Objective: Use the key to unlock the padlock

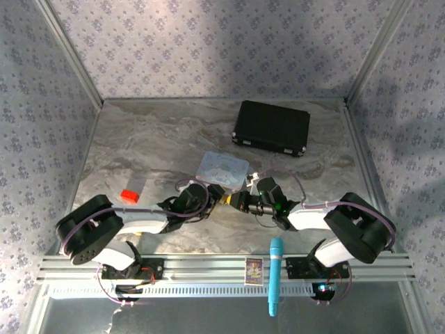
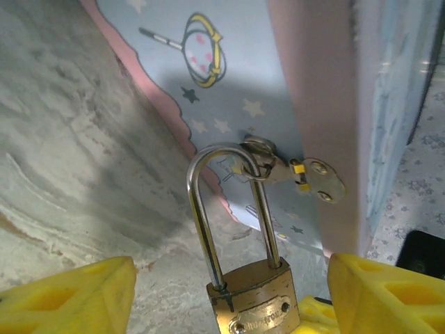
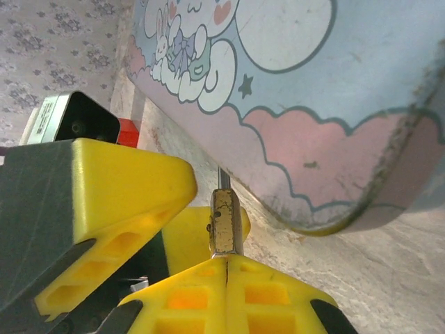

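Now straddles padlock [image 2: 254,303] with left gripper [image 2: 231,278] spread wide, gripping nothing; finds shackle pointing straight ahead into hasp [image 2: 316,177] of tin [image 2: 229,83]; has brass body right at tips of right gripper [image 3: 227,263], pinched shut; cannot tell about any key inside that pinch.

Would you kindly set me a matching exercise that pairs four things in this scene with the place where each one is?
Things
1. padlock
2. black case
3. red block
4. turquoise stick

Places
A. lying across the rail at the near edge
B. hanging from the hasp of the pale blue tin
C. on the table, close to the left arm
D. at the far right of the table

Pairs: 1-B, 2-D, 3-C, 4-A
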Available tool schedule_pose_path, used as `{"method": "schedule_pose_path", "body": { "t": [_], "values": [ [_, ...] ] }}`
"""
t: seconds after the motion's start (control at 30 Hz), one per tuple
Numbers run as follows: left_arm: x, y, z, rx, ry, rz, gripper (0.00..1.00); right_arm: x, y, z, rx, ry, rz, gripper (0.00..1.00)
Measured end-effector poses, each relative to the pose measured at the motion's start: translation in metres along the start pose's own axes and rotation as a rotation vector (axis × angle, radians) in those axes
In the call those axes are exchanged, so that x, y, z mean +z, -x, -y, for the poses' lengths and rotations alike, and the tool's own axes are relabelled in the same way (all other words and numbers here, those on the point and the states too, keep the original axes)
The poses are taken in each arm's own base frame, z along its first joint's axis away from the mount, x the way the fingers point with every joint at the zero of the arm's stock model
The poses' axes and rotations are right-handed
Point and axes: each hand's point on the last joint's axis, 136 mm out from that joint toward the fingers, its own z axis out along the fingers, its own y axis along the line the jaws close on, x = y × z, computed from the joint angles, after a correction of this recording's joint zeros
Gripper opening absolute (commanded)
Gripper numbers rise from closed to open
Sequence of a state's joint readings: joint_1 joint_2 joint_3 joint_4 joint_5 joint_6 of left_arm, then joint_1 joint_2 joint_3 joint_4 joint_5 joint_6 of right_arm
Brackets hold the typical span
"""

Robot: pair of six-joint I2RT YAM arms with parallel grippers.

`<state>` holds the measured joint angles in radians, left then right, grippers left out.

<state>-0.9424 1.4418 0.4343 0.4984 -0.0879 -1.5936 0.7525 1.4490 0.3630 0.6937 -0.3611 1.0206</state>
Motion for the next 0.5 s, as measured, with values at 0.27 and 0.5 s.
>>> {"method": "schedule_pose_path", "body": {
  "t": [0.27, 0.5],
  "values": [
    [-0.001, 0.008, 0.012, -0.014, -0.168, 0.049, 0.45, 0.005, -0.003, -0.002, 0.039, 0.018, -0.007, 0.0],
    [0.007, 0.005, 0.001, -0.059, -0.2, 0.056, 0.24, 0.009, -0.006, -0.002, 0.056, 0.024, -0.011, 0.0]
  ]
}}
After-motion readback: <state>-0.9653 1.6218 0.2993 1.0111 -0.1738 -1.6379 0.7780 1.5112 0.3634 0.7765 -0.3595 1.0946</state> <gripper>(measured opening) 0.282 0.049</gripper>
